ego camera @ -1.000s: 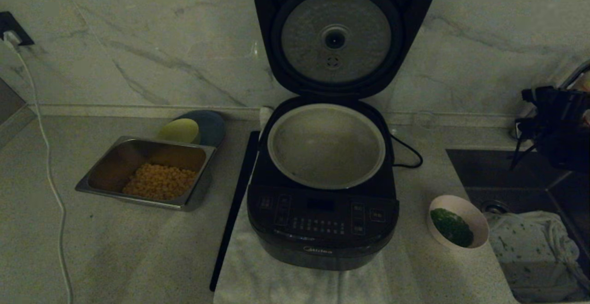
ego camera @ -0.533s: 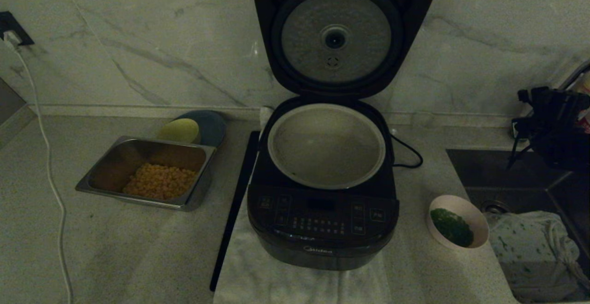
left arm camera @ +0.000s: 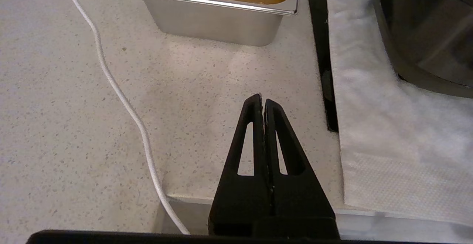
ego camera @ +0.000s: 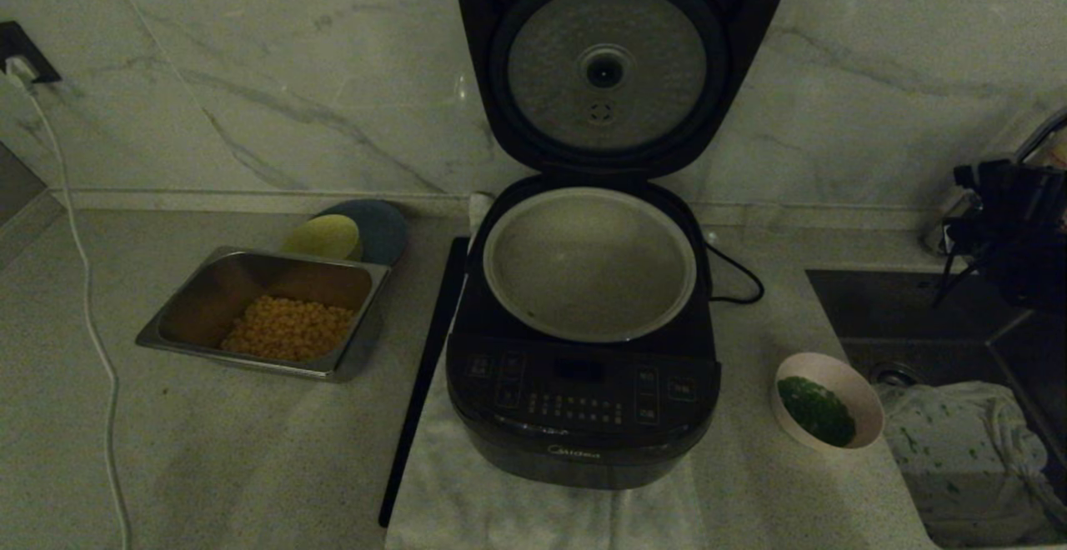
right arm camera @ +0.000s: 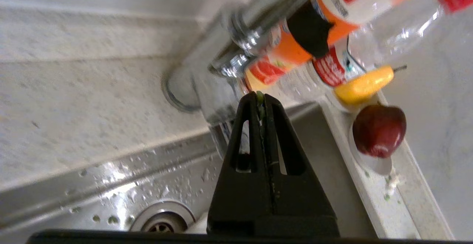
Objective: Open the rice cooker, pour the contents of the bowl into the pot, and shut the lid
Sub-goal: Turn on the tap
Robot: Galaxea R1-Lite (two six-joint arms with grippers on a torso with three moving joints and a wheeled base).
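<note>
On the tabletop point(ego camera: 208, 450) I see the glossy black rice cooker point(ego camera: 583, 417) with its lid point(ego camera: 617, 58) raised; right tool point(right arm camera: 261, 97) pinched closed above the sink point(right arm camera: 111, 185).

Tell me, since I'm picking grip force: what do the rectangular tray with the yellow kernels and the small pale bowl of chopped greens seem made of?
Rectangular tray: looks like brushed stainless steel, with a rolled, shiny rim. Small pale bowl: smooth and matte, ceramic or melamine; cannot tell which.

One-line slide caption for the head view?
Rice cooker with lid open, pot empty, bowl of greens waiting beside it.
</note>
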